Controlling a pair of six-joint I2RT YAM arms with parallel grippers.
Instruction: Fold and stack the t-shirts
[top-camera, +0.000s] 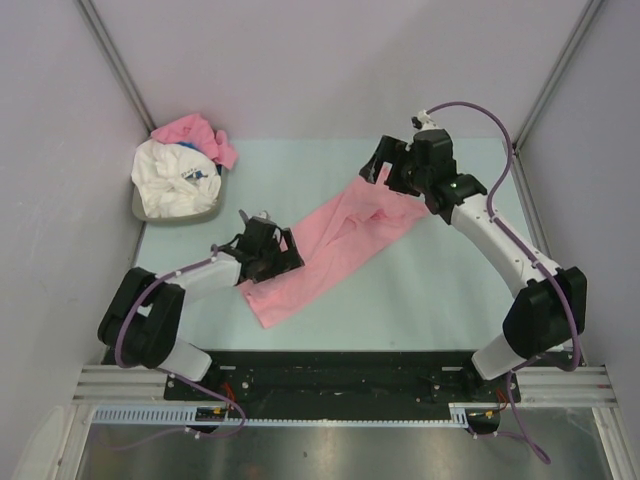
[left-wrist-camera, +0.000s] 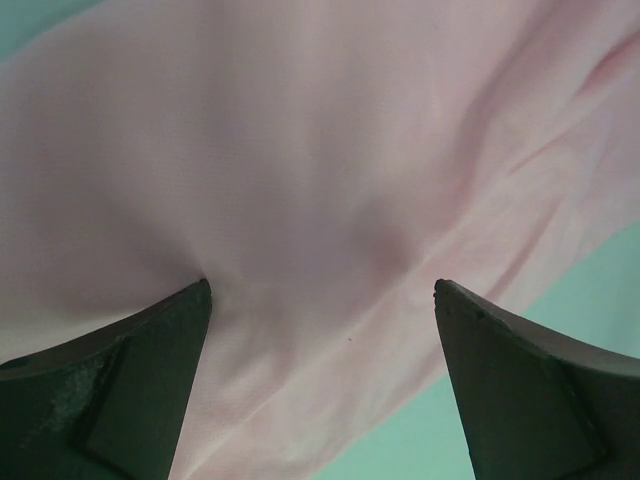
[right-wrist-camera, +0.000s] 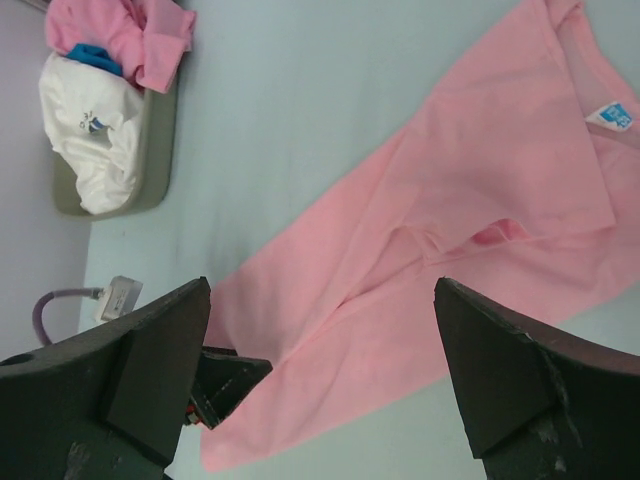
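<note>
While one pink t-shirt (top-camera: 335, 250) lay in a long slanting strip across the table (top-camera: 440, 290), seemingly narrowed lengthwise but not yet made into a neat packet, the white t-shirt (top-camera: 172, 182) and a second pink one (top-camera: 192, 132) sat crumpled and unfolded in the bin (top-camera: 185, 217) at the far left corner. Left gripper (top-camera: 288, 252) hung close over the strip's near end, right gripper (top-camera: 378, 170) over its collar end, both with jaws spread wide and pinching nothing. No stack begun; judged an early stage, one shirt in work and two to come
</note>
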